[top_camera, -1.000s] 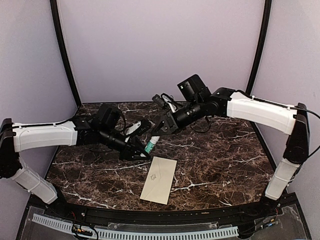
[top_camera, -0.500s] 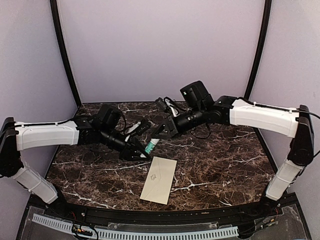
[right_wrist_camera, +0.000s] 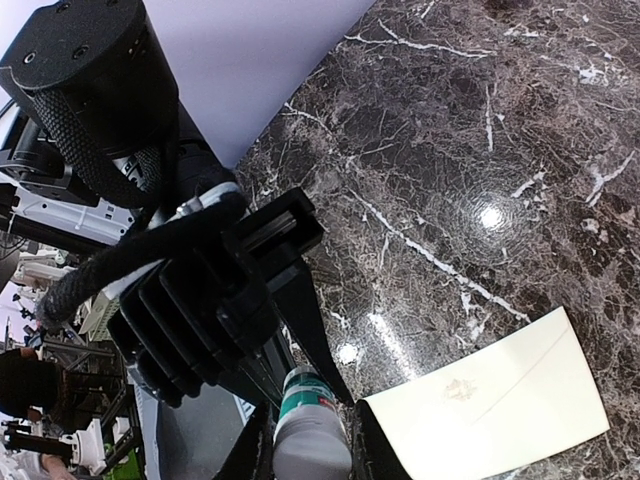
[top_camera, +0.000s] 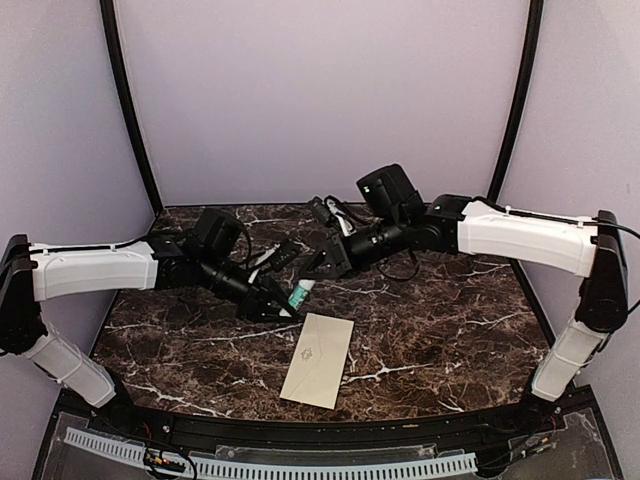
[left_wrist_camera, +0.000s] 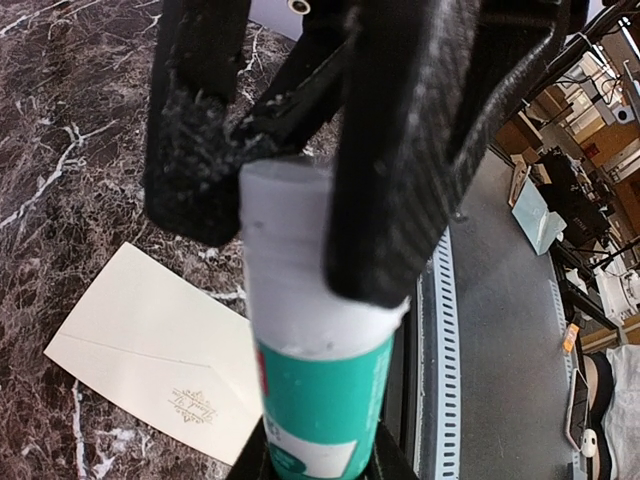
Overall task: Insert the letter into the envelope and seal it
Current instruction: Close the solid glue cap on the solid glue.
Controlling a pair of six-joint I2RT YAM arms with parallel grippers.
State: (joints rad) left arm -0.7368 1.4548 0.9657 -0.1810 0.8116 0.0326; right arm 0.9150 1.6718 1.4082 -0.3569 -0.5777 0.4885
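The cream envelope [top_camera: 318, 359] lies flat on the marble table, flap side up, with its small emblem showing. It also appears in the left wrist view [left_wrist_camera: 150, 350] and the right wrist view [right_wrist_camera: 500, 400]. The letter is out of view. Above the table, behind the envelope, a glue stick [top_camera: 299, 293] hangs between both grippers. My left gripper [top_camera: 281, 303] is shut on its teal body [left_wrist_camera: 320, 400]. My right gripper [top_camera: 316, 272] is shut on its white cap [right_wrist_camera: 312, 450], and its dark fingers [left_wrist_camera: 400, 180] clamp that cap in the left wrist view.
Dark marble table [top_camera: 440, 320] with purple walls on three sides. A perforated white strip [top_camera: 300, 466] runs along the near edge. Both forearms meet over the table's back centre, above the envelope's far end.
The right arm has shifted slightly down and forward. The glue stick stays held between both grippers, and the envelope has not moved.
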